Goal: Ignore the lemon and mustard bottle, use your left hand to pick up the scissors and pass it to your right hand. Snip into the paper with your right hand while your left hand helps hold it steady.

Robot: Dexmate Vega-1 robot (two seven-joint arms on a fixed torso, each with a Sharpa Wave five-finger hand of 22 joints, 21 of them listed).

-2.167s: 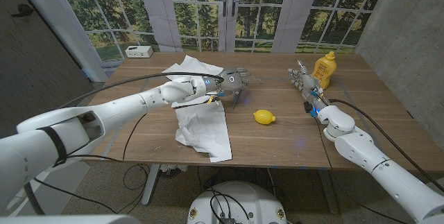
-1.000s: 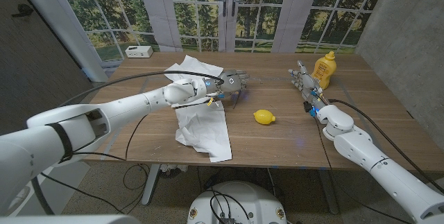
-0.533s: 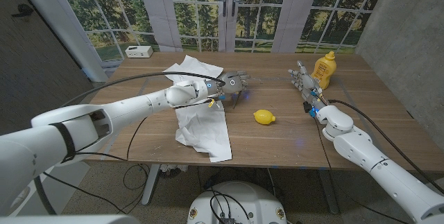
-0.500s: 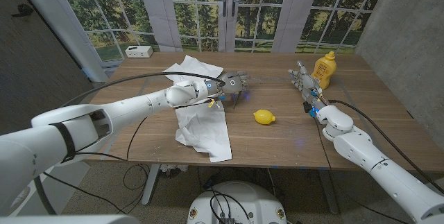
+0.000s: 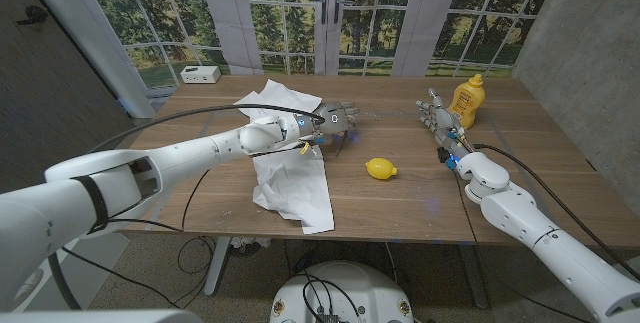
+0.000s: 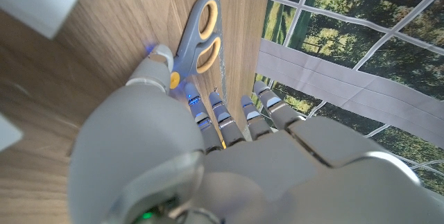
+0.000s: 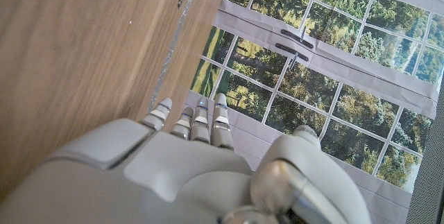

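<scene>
The scissors, with grey-blue and orange handles, lie on the wooden table just beyond my left hand. That hand hovers past the far edge of the white crumpled paper, fingers spread and holding nothing. Its thumb tip is right beside the scissors' pivot. My right hand stands upright near the mustard bottle, fingers extended and empty; the right wrist view shows its back over bare wood.
A lemon lies between the two hands. The yellow mustard bottle stands at the back right, just behind my right hand. A small white box sits at the far left corner of the table.
My left hand has edged slightly further over the scissors. The right arm, paper and lemon have not moved.
</scene>
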